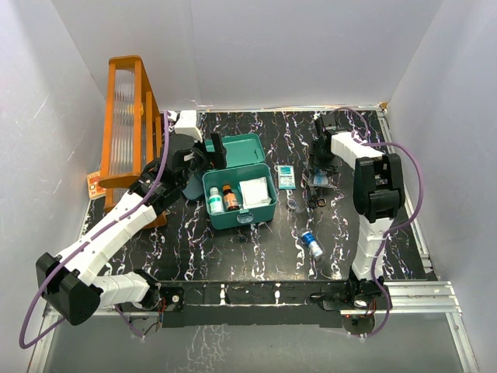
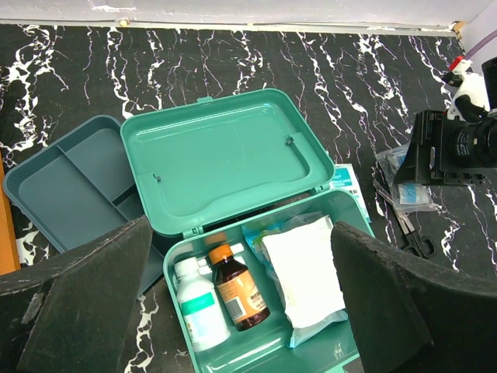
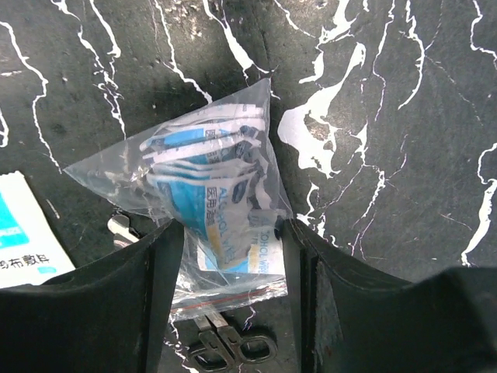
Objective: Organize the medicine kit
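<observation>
Two tools, jaws apart: left tool (image 2: 241,225) above the open medicine kit (image 1: 221,222), centred on the worktop (image 1: 233,256); right tool (image 3: 231,233) astride a wipe bag (image 3: 210,179). Kit likely rigid, light: grip its wall. Bag probably limp, slippery.

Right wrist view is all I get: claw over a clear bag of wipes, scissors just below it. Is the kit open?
Observer: Yes. The medicine kit has its lid swung up and back.
Operator: Anything inside yet?
Observer: A white bottle, a brown bottle and a white pouch.
Operator: Anything else loose that I can't see?
Observer: A small blue-capped vial lies to the kit's right, toward the near edge.
</observation>
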{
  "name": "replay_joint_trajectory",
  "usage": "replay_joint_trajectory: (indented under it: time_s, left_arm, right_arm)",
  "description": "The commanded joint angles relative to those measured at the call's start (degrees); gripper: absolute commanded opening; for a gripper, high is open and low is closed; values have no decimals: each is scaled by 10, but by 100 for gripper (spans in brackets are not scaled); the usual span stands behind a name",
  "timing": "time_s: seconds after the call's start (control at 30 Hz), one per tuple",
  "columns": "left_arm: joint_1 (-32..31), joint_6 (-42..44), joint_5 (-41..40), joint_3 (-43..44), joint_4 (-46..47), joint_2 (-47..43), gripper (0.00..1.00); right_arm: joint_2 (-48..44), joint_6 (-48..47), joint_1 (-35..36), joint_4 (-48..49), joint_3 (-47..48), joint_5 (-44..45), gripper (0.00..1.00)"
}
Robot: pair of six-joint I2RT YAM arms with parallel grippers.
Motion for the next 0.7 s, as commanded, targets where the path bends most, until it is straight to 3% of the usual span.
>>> replay_joint_trajectory:
  time_s: [0.0,0.1,0.27,0.5,0.67]
  left_arm:
    - [3,5,-6,4,7,2,99]
    - [3,5,-6,6,8,4,99]
    - [3,7,-5,7,8,6,99]
    - [3,8,-5,7,9,5,99]
    - [3,8,-7,3,9,2,99]
  right_arm:
    - [7,-13,1,12,-5,7,52]
    - [11,-15,1,16,-7,5,48]
    - [-4,-11,2,27,-14,0,32]
    - [-59,4,1,38,-20,-17,28]
    - [-107,9,2,51,-28,-91,26]
